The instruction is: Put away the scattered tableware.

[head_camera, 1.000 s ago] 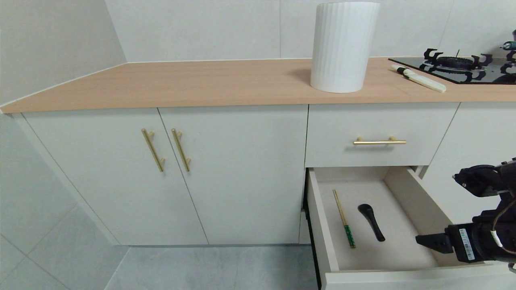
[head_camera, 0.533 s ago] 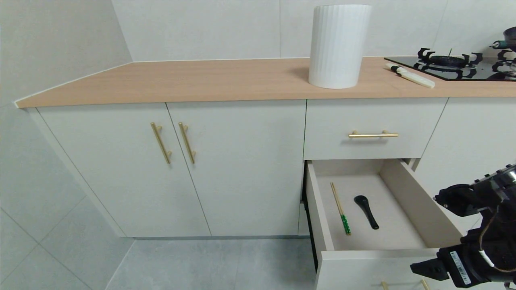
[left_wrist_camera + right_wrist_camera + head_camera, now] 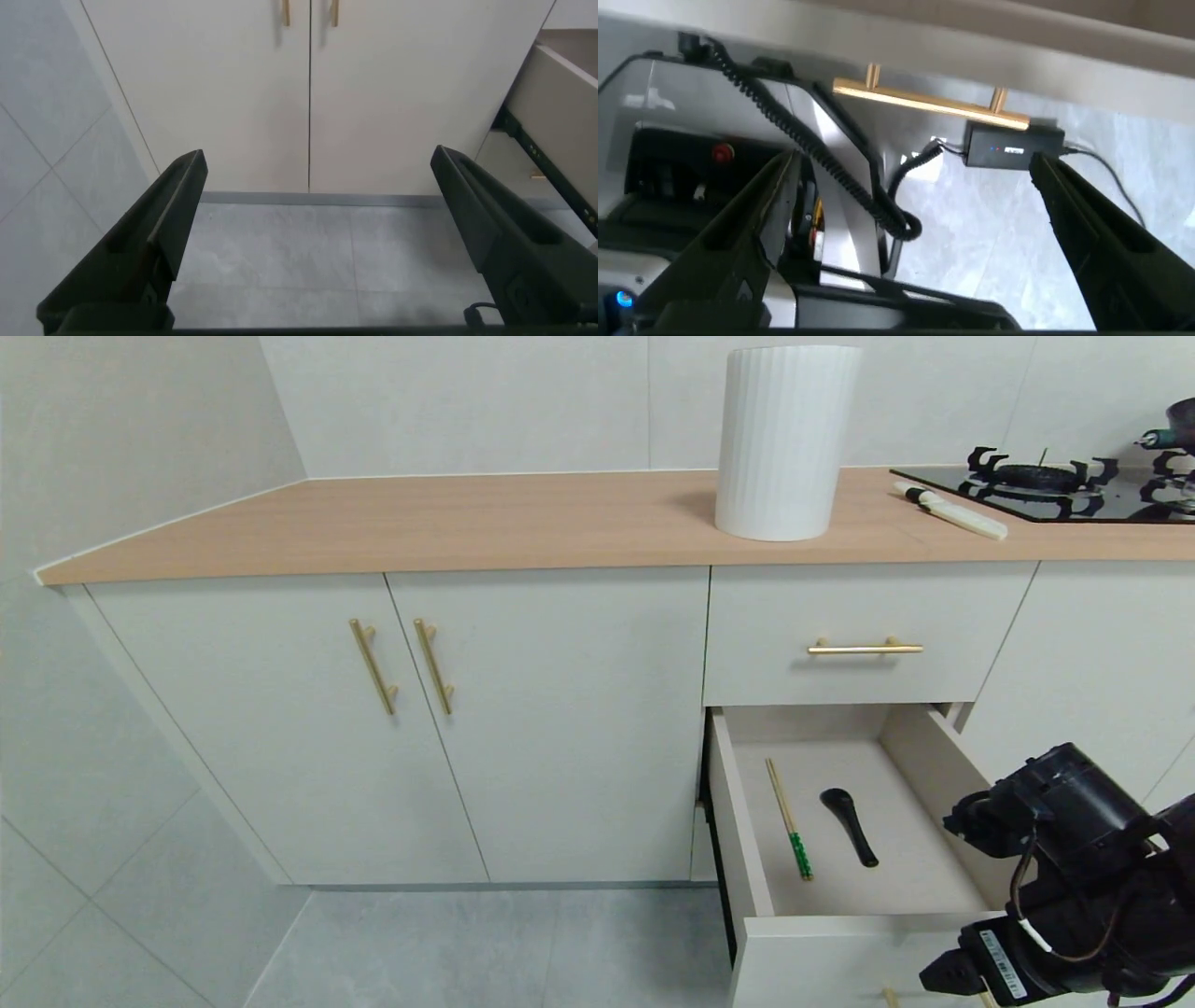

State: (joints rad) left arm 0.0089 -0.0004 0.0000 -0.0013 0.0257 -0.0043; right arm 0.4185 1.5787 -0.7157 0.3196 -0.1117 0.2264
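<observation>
A pair of wooden chopsticks with green ends (image 3: 789, 819) and a black spoon (image 3: 848, 825) lie side by side in the open lower drawer (image 3: 934, 775). My right gripper (image 3: 941, 980) hangs low in front of the drawer's front panel, at its right end. In the right wrist view the right gripper (image 3: 915, 166) is open and holds nothing, and the drawer's brass handle (image 3: 929, 101) lies beyond its fingers. My left gripper (image 3: 318, 163) is open too, with nothing in it, and faces the cabinet doors (image 3: 308, 84) and the tiled floor.
On the wooden counter (image 3: 467, 523) stand a tall white ribbed container (image 3: 787, 439) and a white-sheathed knife (image 3: 952, 511), next to a black gas hob (image 3: 1055, 490). A shut drawer with a brass handle (image 3: 864, 649) sits above the open one. Grey floor lies to the left.
The head camera shifted after the earliest frame. My right gripper dropped from over the drawer's front right corner to in front of its front panel. The chopsticks and spoon stayed put.
</observation>
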